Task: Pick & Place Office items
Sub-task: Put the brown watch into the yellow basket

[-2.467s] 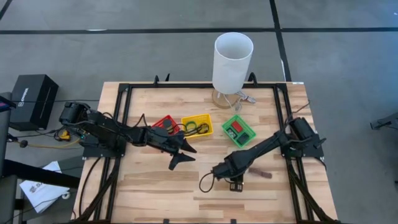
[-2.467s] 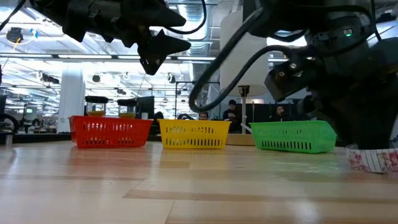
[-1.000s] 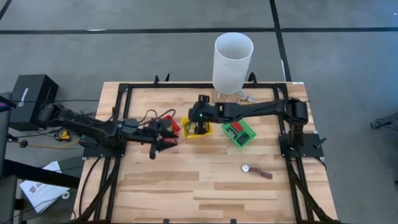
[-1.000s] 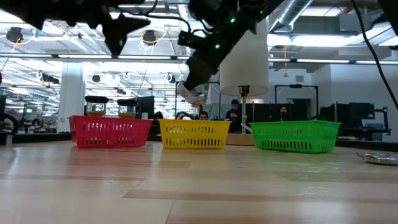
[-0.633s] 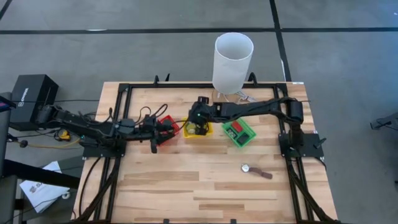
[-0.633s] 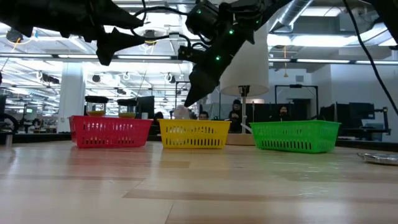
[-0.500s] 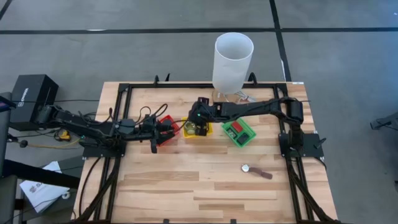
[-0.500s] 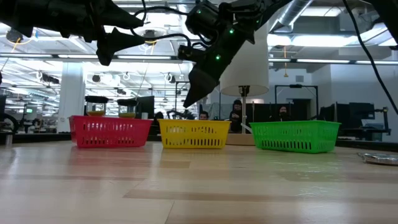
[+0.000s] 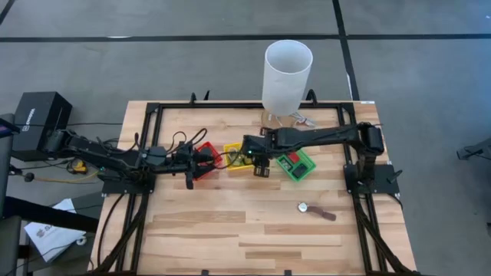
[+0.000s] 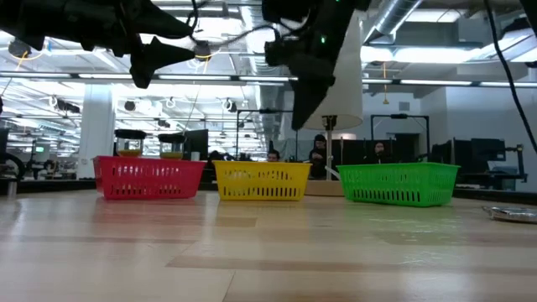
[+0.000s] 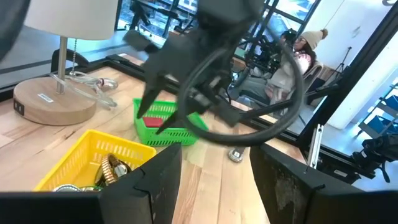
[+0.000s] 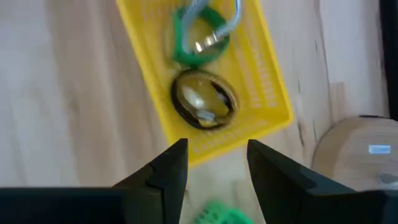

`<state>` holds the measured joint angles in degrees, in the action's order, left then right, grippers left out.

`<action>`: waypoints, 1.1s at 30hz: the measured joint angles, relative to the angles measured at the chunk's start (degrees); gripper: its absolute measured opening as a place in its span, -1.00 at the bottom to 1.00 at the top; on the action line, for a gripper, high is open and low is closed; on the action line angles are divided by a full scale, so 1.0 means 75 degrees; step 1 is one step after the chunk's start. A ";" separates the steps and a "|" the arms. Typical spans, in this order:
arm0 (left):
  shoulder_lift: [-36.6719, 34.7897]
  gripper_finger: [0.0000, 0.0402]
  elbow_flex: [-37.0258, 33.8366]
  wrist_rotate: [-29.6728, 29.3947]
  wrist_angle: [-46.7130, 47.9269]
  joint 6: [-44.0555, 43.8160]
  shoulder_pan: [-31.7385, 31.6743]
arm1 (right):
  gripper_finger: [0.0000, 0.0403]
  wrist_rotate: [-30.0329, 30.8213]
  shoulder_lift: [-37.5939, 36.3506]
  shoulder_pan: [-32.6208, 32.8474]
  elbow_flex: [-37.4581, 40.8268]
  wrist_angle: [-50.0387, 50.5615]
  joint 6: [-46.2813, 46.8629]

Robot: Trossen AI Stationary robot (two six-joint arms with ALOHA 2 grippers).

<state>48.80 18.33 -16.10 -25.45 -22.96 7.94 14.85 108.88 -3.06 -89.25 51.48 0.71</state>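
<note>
My right gripper [image 9: 258,165] [image 12: 214,180] hangs open and empty above the near right corner of the yellow basket [image 9: 232,149] [image 12: 273,93]. In that basket lie a green ring [image 12: 196,38], a silvery clip [image 12: 225,25] and a dark round disc [image 12: 204,99] with a shiny piece on it. My left gripper [image 9: 195,165] [image 11: 214,199] is open and empty, held high over the red basket [image 9: 205,152] [image 10: 149,176]. A silvery round piece [image 9: 304,206] and a brown strip [image 9: 327,215] lie flat on the table's right half.
The green basket [image 9: 295,162] [image 10: 398,183] holds red and dark rectangles and stands right of the yellow one. A tall white cylinder [image 9: 287,73] on a round wooden base [image 11: 46,102] stands at the far edge. A black frame [image 9: 153,115] borders the table. People sit in the room beyond.
My right gripper, over the yellow basket, let go of a small pale piece, which dropped into that basket. The gripper then rose and moved toward the table's right and near edge. My left gripper drew slightly toward the table's left, over the red basket.
</note>
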 joint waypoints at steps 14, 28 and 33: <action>0.0003 -0.07 0.0000 0.0003 0.0009 -0.0003 0.0140 | -0.26 -0.0199 -0.1354 0.1823 0.1127 0.1723 0.2944; 0.0003 -0.07 0.0000 0.0006 -0.0056 -0.0003 0.0154 | -0.26 -0.1783 -0.2392 0.4509 0.3200 0.1648 0.5974; 0.0003 -0.07 0.0000 0.0006 -0.0099 -0.0003 0.0154 | -0.23 -0.1470 -0.2366 0.5070 0.3693 0.1539 0.6444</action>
<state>48.82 18.33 -16.05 -26.20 -22.98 9.10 3.83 91.14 34.96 -61.56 63.02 49.04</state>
